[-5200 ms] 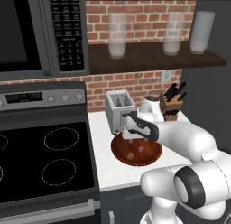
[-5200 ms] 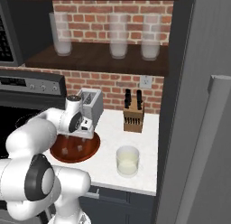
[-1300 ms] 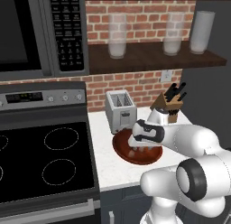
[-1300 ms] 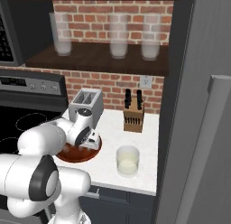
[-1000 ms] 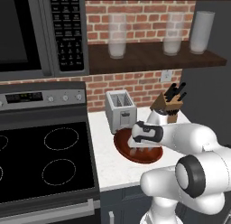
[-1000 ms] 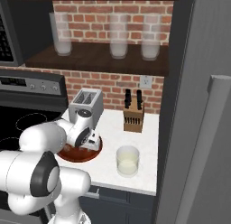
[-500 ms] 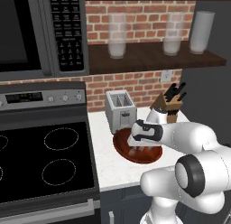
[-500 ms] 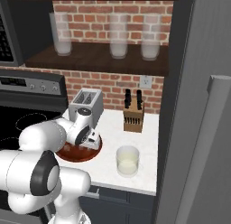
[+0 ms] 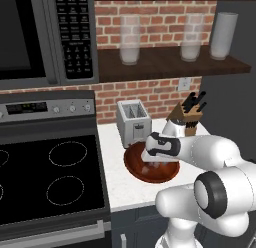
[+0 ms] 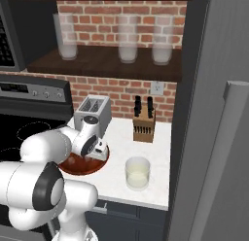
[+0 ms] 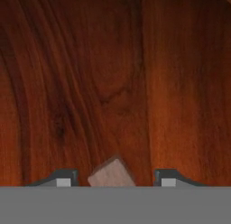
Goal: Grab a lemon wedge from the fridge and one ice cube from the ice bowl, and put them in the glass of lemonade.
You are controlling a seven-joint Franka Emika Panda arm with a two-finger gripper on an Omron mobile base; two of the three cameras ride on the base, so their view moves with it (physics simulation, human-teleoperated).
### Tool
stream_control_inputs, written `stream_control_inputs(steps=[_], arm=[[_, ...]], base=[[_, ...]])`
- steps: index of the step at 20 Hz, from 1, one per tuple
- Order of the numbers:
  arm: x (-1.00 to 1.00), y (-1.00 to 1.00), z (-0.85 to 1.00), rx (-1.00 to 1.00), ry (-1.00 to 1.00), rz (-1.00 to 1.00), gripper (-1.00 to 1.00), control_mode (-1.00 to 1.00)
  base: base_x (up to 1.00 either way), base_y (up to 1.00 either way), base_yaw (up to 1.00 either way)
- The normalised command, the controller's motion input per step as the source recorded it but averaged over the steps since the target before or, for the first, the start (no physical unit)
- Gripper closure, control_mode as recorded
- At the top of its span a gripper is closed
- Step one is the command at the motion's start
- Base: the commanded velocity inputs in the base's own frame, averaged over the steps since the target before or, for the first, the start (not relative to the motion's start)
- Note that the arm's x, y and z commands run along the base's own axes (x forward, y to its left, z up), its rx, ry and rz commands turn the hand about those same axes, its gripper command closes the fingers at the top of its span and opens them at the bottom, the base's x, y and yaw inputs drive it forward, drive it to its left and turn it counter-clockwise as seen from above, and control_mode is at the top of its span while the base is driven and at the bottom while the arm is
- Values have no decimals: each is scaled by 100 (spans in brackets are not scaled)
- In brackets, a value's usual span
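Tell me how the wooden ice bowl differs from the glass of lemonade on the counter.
The ice bowl is wide, shallow and opaque reddish-brown wood; the glass of lemonade is narrower, taller and clear. The bowl has the gripper down inside it, an ice cube between the fingertips; the glass stands untouched, holding pale yellowish liquid. The bowl sits near the toaster; the glass stands nearer the fridge. Both are round, upright, on one counter.

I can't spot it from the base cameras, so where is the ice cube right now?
In the hand view the ice cube lies on the ice bowl floor, between the end effector fingertips, with gaps either side.
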Motion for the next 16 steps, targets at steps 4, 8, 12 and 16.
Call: stream_control_inputs(steps=[4, 8, 12, 16], arm=[[-1, 0, 0, 0, 0, 0, 100, -100], [-7, 0, 0, -1, 0, 0, 100, -100], [-6, 1, 0, -3, 0, 0, 100, -100], [-2, 0, 3, -2, 0, 0, 100, -100]], base=[[0, 0, 0], [0, 0, 0], [0, 0, 0], [0, 0, 0]])
